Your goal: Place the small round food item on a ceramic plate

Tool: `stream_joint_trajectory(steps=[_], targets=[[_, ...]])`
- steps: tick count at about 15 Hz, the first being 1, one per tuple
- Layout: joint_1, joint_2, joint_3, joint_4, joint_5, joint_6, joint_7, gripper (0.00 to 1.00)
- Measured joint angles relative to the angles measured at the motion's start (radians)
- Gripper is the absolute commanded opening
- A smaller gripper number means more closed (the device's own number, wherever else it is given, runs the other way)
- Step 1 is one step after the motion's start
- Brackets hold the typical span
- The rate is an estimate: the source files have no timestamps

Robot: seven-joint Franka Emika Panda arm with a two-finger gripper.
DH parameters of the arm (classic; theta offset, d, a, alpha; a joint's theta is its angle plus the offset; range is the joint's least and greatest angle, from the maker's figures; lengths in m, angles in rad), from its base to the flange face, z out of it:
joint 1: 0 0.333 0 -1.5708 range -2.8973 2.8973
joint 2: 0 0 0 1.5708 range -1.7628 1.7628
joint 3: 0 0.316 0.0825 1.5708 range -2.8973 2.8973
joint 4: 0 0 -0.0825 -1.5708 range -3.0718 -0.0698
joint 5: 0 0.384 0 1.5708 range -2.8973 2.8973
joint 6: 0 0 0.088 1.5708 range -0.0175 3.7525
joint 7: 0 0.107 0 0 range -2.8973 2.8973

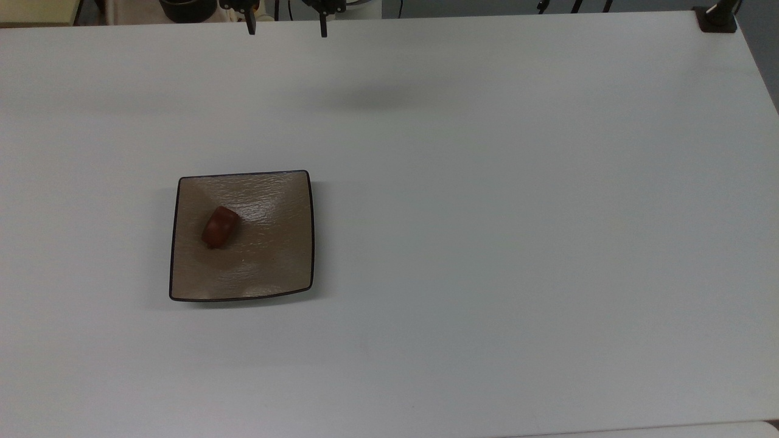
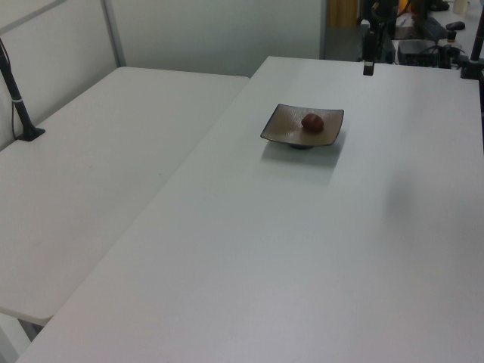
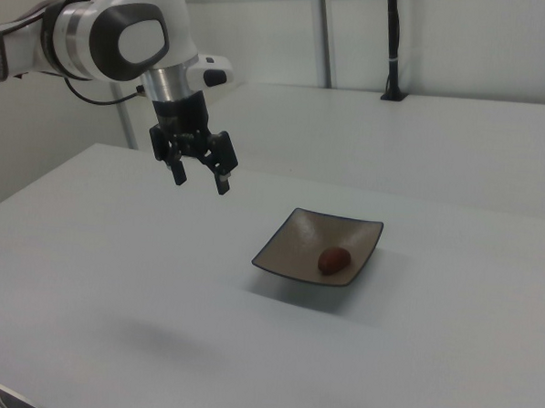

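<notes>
The white counter [image 1: 487,243] carries little, which leaves the arm an open run to the plate from every side. The white arm [image 3: 108,31] reaches in from the right view's left and holds its wrist high, pointing down, well apart from the plate; this looks like a parked pose clear of the work, not an approach. The ceramic plate [image 1: 268,267] sits flat toward the top view's left, a square tan dish with a thin dark rim and slightly raised edges that would keep a rolling thing inside. The tool [image 3: 199,177] hangs above bare counter with its two fingers spread wide and nothing between them, which suits a piece already let go. The small round food item [image 1: 220,227] lies on the plate, left of its middle in the top view, touching only the plate's textured surface. Judged from this, the task appears done.
</notes>
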Motion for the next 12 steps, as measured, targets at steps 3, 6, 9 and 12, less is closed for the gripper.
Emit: stream_joint_trajectory(steps=[3,6,9,12], targets=[[0.001,-0.013,0.0,-0.014,0.0,0.014,0.0,1.0],[0.001,-0.016,-0.004,-0.018,0.0,0.016,0.0,1.0],[0.0,-0.015,-0.011,-0.02,0.017,0.016,0.0,1.0],[-0.005,-0.013,-0.016,-0.021,0.039,0.016,0.0,1.0]])
